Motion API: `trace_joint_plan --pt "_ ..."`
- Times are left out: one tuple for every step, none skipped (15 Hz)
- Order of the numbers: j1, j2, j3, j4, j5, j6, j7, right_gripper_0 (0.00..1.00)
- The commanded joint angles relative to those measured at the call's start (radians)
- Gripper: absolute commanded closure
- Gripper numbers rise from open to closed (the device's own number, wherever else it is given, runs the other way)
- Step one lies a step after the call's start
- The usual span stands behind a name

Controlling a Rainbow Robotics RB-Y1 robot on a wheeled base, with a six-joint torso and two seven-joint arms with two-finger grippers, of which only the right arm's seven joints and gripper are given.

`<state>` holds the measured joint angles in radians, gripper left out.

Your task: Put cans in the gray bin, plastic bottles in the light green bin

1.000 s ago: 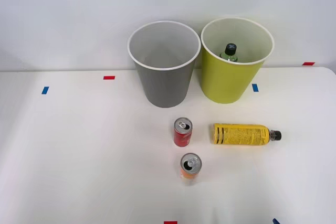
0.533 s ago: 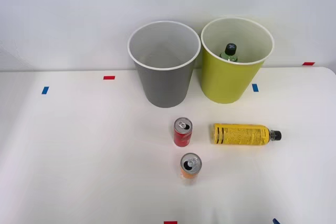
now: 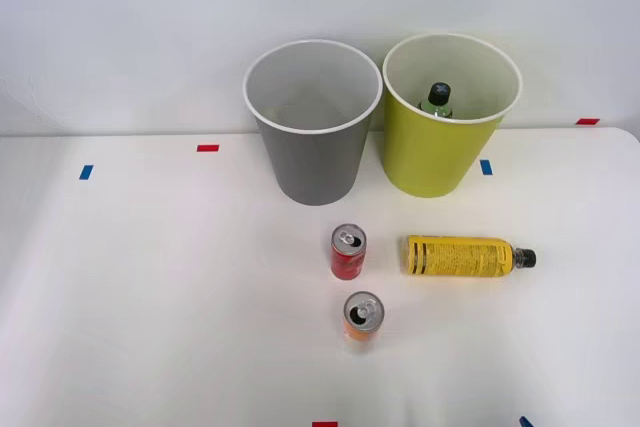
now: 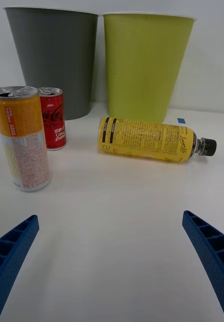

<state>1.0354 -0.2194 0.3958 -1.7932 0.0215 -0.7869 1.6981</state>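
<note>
Yellow-labelled bottle [image 4: 152,140] lying before lime bin [image 4: 144,65]

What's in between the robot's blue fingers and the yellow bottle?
Nothing. In the right wrist view, bare white table stretches from the open right gripper to the yellow bottle, which lies on its side.

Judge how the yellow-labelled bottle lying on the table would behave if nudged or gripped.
The yellow-labelled bottle lies on its side on the table, so a sideways nudge would probably roll it. Its round, glossy label may slip between the fingers of the open hand.
</note>
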Motion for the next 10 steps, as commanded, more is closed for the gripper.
trace_joint_plan --pt "-0.021 -0.002 -0.011 0.041 -0.005 0.012 -0.003 0.01" --pt "-0.020 -0.002 -0.017 0.040 -0.006 0.005 -0.006 0.01" --pt "-0.015 -0.006 -0.032 0.037 -0.017 0.005 -0.015 0.01" --pt "-0.015 -0.006 -0.048 0.037 -0.046 0.005 -0.020 0.01" --pt "-0.014 -0.011 -0.060 0.037 -0.071 0.005 -0.023 0.01" --pt "-0.011 -0.018 -0.067 0.037 -0.103 0.005 -0.031 0.01" --pt "-0.008 -0.021 -0.077 0.037 -0.120 0.005 -0.037 0.01" --pt "-0.005 -0.021 -0.089 0.037 -0.124 0.006 -0.043 0.01" --pt "-0.005 -0.026 -0.100 0.037 -0.129 0.005 -0.055 0.01" --pt "-0.005 -0.034 -0.100 0.037 -0.135 0.006 -0.074 0.01"
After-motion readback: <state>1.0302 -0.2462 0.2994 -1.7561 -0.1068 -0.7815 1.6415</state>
